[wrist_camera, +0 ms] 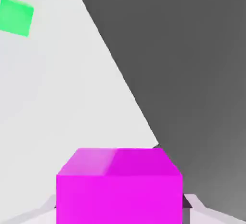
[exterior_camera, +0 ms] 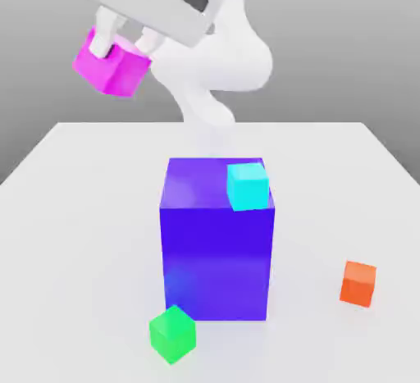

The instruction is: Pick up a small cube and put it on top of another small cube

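Note:
The small magenta-pink cube (exterior_camera: 112,68) hangs high in the air at the exterior view's upper left, tilted, well above the white table (exterior_camera: 82,209). My gripper (exterior_camera: 123,45) is shut on it, its white fingers (exterior_camera: 102,41) pressing on two opposite sides. In the hand view the same cube (wrist_camera: 118,187) sits close between the finger pads (wrist_camera: 204,208). A small cyan cube (exterior_camera: 248,185) rests on the top of the big blue-violet block (exterior_camera: 216,242), near its corner at the exterior view's right, lower than the held cube.
A green cube (exterior_camera: 172,334) lies on the table just in front of the big block, and shows as well in the hand view (wrist_camera: 16,16). An orange cube (exterior_camera: 358,283) sits at the exterior view's right. The table edge (wrist_camera: 120,79) meets dark floor.

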